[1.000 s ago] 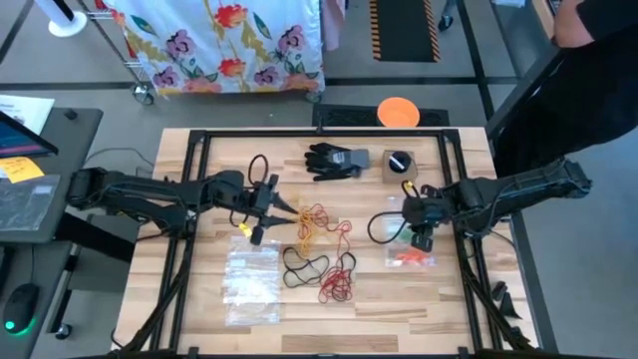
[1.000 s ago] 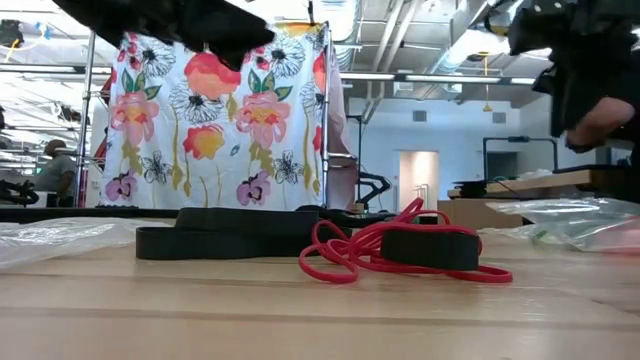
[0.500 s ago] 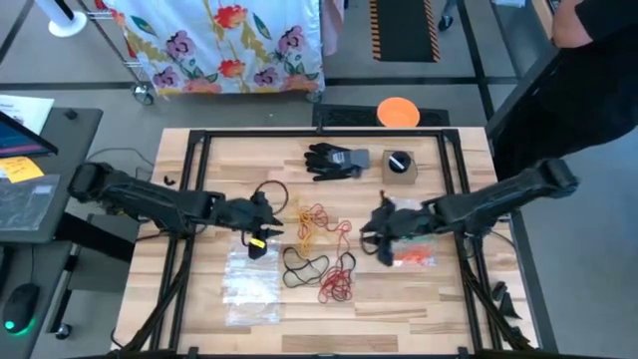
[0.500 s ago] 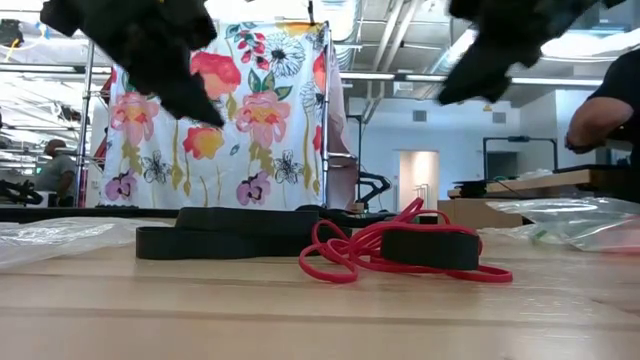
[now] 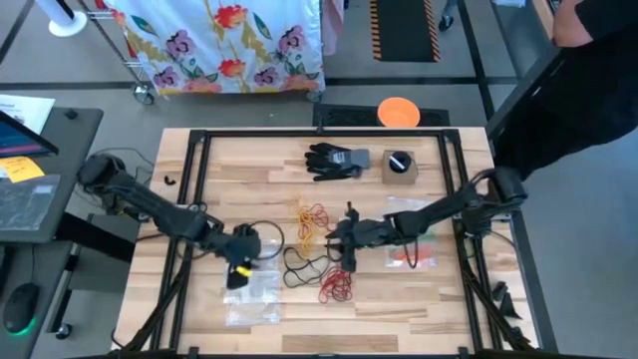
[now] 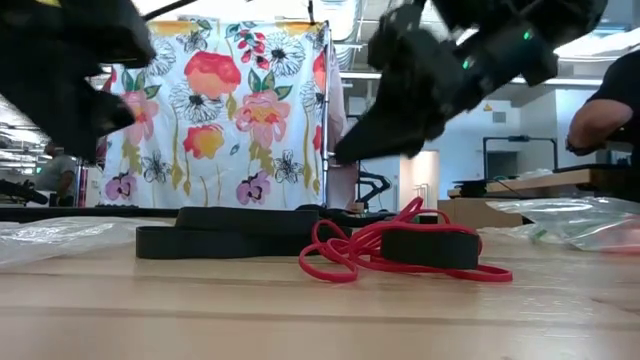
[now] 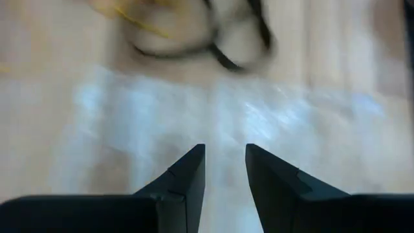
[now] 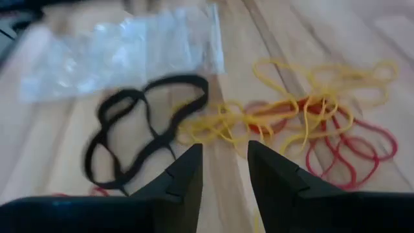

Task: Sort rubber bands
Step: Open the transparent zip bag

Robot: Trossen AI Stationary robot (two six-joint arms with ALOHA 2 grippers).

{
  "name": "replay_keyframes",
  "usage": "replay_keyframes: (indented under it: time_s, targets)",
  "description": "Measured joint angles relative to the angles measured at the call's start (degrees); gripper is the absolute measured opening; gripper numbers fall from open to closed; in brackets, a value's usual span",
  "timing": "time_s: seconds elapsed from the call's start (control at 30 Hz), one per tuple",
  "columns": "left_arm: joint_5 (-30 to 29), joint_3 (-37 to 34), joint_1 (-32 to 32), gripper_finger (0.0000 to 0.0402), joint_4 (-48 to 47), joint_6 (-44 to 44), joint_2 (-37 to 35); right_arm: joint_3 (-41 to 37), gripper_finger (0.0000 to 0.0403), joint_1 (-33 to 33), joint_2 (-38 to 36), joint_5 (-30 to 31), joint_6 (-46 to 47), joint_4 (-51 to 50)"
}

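While both arms reached in toward the middle of the table (image 5: 419,299), nearest the lower edge of the high view lay a clear plastic bag (image 5: 251,291) at lower left, with the left gripper (image 5: 239,274) hovering over its upper edge. Its fingers (image 7: 187,171) stood a little apart with nothing between them. Just right of centre, the right gripper (image 5: 346,249) hung above the rubber bands (image 5: 324,254), its fingers (image 8: 187,171) likewise parted slightly and empty. Black loops (image 8: 139,126) and red loops (image 5: 336,284) lay in the lower middle of the frame, with yellow and orange ones (image 8: 304,107) tangled just above them. A second clear bag (image 5: 414,254) holding something orange sat at right. Farther up, near the top edge of the table, rested a black glove (image 5: 334,160) and beside it a small brown box (image 5: 399,165). Beyond the table, an orange disc (image 5: 397,112) lay on the floor.
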Motion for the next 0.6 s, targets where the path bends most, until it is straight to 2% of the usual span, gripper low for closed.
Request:
replay_keyframes:
  time_s: [0.3,0.6]
  targets:
    - [1.71,0.06,-5.02,0.0107,4.78,-7.73,5.57,0.77,0.0123,1.05,2.15,-0.13,2.86,-0.16]
    - [-2.34,1.29,-6.68,0.0107,6.75,-8.79,17.16,0.73,0.0123,1.75,-0.25,-0.13,1.89,-1.25]
